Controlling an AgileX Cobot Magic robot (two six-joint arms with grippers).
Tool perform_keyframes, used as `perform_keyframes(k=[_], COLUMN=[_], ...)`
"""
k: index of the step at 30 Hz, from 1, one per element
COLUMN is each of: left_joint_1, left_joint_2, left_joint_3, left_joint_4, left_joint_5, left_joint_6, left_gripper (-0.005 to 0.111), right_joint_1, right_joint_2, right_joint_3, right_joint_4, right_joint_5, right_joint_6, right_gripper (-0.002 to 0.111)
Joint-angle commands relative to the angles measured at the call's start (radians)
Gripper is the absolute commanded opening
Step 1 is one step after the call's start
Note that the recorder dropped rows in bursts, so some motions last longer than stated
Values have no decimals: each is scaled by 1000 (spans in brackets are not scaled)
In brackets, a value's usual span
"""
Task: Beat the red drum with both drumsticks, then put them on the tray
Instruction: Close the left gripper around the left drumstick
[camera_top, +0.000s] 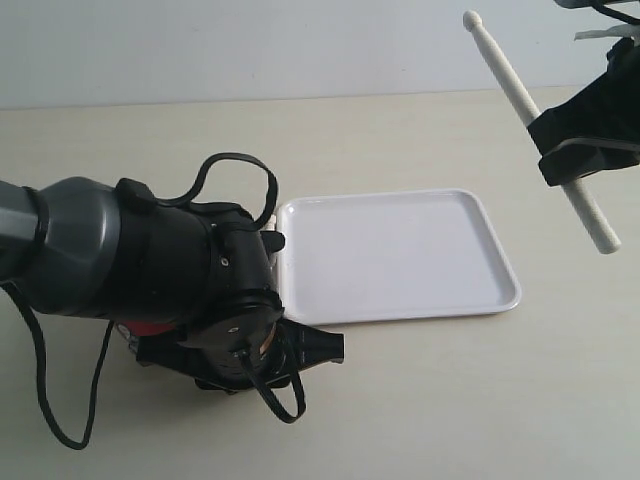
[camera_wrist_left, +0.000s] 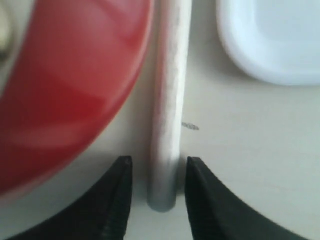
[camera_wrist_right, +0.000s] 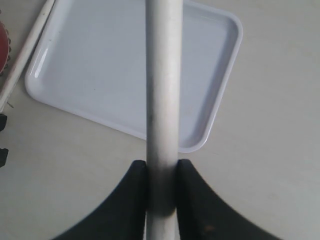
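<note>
The red drum (camera_wrist_left: 65, 90) stands just beside one drumstick (camera_wrist_left: 170, 95), which lies flat on the table between the drum and the white tray (camera_wrist_left: 280, 45). My left gripper (camera_wrist_left: 159, 161) is open and low, its jaws astride that stick's end with a thin gap on each side. In the exterior view the left arm (camera_top: 150, 260) covers the drum except a red sliver (camera_top: 150, 327). My right gripper (camera_top: 578, 150) hangs high over the table's far right, shut on the other drumstick (camera_top: 505, 70), which slants with its rounded tip up. The tray (camera_top: 400, 255) is bare.
The pale tabletop (camera_top: 480, 400) spreads around the tray. The left arm's black cables (camera_top: 240, 165) loop beside the tray's left rim. A plain light wall (camera_top: 300, 40) runs behind the table.
</note>
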Motion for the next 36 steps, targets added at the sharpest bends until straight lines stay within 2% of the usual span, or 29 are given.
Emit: perform_keyframes(k=[1,10,18,25,32,36], left_joint_1=[4,4,4,4,4,-28], left_joint_2=[0,0,-13,-91,-150,-148], left_joint_3=[3,3,3,3,3,3], left_joint_4=[-8,-12,-19,-19,-20,-39], left_joint_5=[7,33,48,118,127,127], left_joint_6=[4,4,4,15,32,32], left_gripper=[35,0,0,0,0,0], right_joint_1=[2,2,2,2,2,2], right_joint_2=[-6,-6,-6,-6,-6,-6], right_joint_3=[-8,-8,-8,-8,-8,-8], right_joint_4=[0,0,0,0,4,17], right_joint_5=[-8,-8,-8,-8,-40,-44], right_joint_6=[-8,-8,-11,-13,-15,-15], right_gripper=[0,0,0,0,0,0])
